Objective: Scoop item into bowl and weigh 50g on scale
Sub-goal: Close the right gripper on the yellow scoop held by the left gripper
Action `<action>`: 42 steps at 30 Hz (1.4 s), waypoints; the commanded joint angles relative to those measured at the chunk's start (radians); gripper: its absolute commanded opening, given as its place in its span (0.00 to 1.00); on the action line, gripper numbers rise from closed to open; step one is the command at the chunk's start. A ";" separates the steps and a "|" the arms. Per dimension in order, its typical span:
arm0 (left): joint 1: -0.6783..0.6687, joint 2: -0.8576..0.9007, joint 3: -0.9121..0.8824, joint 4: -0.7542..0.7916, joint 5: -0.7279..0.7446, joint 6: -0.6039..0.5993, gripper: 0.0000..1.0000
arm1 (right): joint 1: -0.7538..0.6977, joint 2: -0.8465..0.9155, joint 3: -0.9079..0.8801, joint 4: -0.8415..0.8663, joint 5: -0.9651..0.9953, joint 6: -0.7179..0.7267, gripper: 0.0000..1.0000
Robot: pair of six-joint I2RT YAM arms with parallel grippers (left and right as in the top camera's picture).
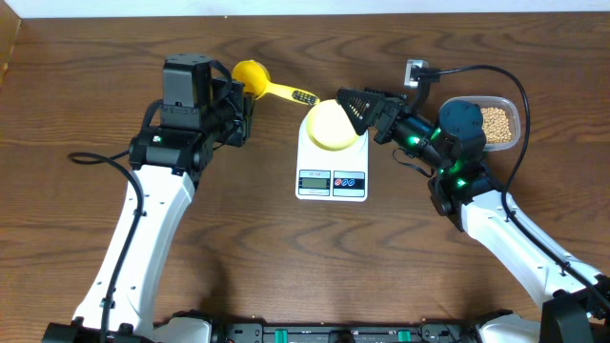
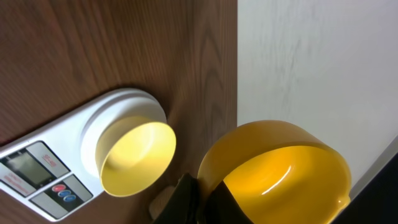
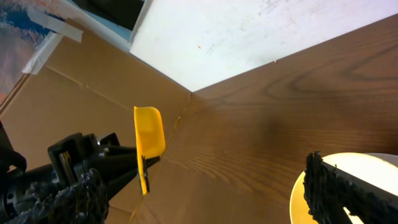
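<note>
The pale yellow-green bowl [image 1: 331, 125] stands on the white scale [image 1: 332, 177] at mid-table; in the left wrist view the bowl [image 2: 138, 157] looks empty. My left gripper [image 1: 244, 99] [image 2: 208, 188] is shut on a bright yellow scoop [image 1: 252, 74] [image 2: 280, 168], held left of the scale with nothing visible in its cup. My right gripper [image 1: 355, 109] [image 3: 199, 199] is open wide at the bowl's right rim, one finger [image 3: 329, 193] over the bowl's edge [image 3: 367, 177]. The tan beans [image 1: 498, 121] lie in a clear tub at the far right.
The clear tub [image 1: 516, 103] is partly covered by my right arm. A black cable [image 1: 491, 70] loops over it from a small grey box [image 1: 416, 70] on my right wrist. A white wall borders the table's far side.
</note>
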 commanded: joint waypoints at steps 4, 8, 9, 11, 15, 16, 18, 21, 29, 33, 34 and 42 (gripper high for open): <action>-0.059 0.011 -0.005 0.010 0.019 -0.014 0.08 | 0.021 0.003 0.019 0.016 -0.007 0.002 0.99; -0.093 0.011 -0.005 0.028 0.019 -0.017 0.08 | 0.040 0.003 0.019 0.061 -0.050 0.002 0.99; -0.096 0.011 -0.005 0.028 0.019 -0.017 0.08 | 0.042 0.003 0.019 0.070 -0.057 0.002 0.99; -0.098 0.011 -0.005 0.029 0.019 -0.017 0.08 | 0.043 0.003 0.019 0.074 -0.064 0.002 0.99; -0.098 0.011 -0.005 0.031 0.036 -0.021 0.08 | 0.045 0.003 0.019 0.074 -0.091 -0.006 0.96; -0.098 0.011 -0.005 0.031 0.047 -0.021 0.08 | 0.047 0.003 0.019 0.074 -0.090 -0.008 0.95; -0.098 0.011 -0.005 0.031 0.065 -0.021 0.08 | 0.054 0.003 0.019 0.075 -0.090 -0.021 0.93; -0.098 0.011 -0.005 0.031 0.066 -0.021 0.08 | 0.061 0.003 0.019 0.082 -0.090 -0.021 0.89; -0.134 0.011 -0.005 0.032 0.093 -0.021 0.08 | 0.082 0.003 0.019 0.094 -0.089 -0.060 0.76; -0.141 0.011 -0.005 0.036 0.090 -0.021 0.08 | 0.081 0.003 0.019 0.093 -0.089 -0.074 0.58; -0.141 0.011 -0.005 0.036 0.090 -0.021 0.08 | 0.081 0.003 0.019 0.093 -0.089 -0.082 0.54; -0.142 0.011 -0.005 0.036 0.090 -0.025 0.08 | 0.082 0.003 0.019 0.094 -0.082 -0.089 0.31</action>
